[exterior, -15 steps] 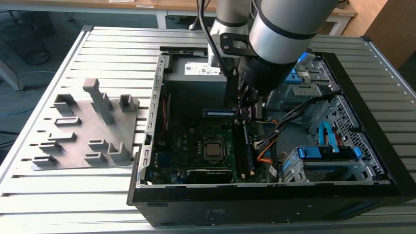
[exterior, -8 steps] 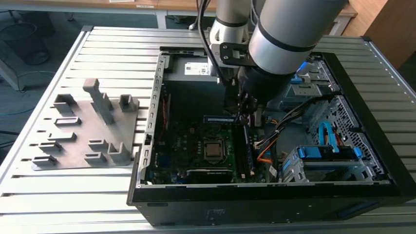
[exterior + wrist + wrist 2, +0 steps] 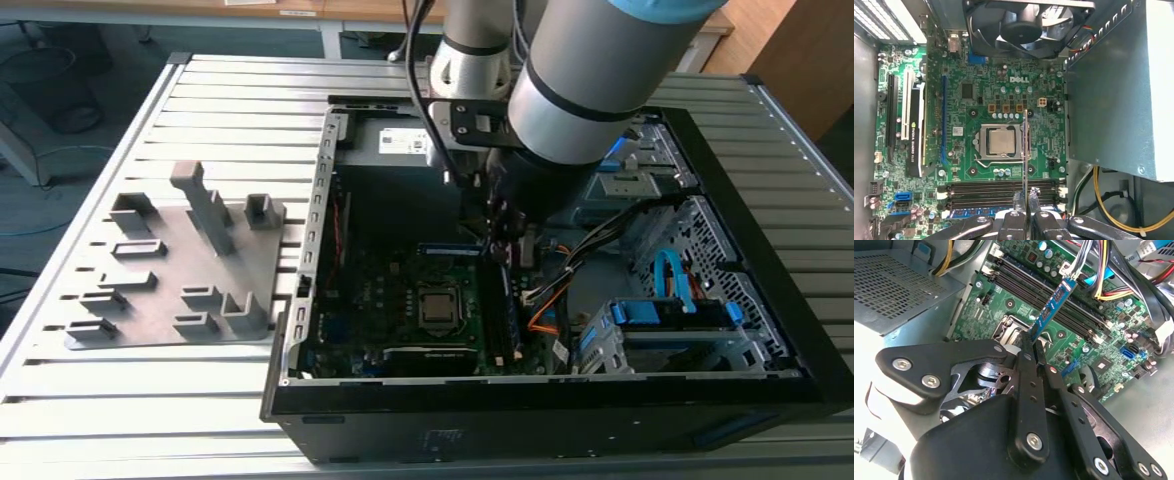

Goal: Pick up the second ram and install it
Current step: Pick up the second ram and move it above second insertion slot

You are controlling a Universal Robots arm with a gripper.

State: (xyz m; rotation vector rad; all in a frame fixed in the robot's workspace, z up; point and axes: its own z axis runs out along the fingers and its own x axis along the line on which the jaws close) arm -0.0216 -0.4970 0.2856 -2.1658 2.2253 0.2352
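Grey holder (image 3: 174, 270) sitting at nine o'clock of open case (image 3: 534, 395) in exterior view. Gripper (image 3: 1033, 347) hanging over motherboard (image 3: 954, 115), fingers clamping second ram (image 3: 1051, 307) by flat faces, above memory slots (image 3: 999, 189). Stick probably light, stiff, brittle; gentle flat-face pinch suiting it.

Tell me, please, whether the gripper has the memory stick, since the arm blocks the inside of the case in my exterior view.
Observer: Yes. In the second wrist view, the black gripper is shut on the thin blue-green memory stick.
Operator: Thank you. Is the stick seated in a slot?
Observer: Not as far as I can tell. In the first wrist view it appears edge-on, held over the long black memory slots and looks clear of the green motherboard.
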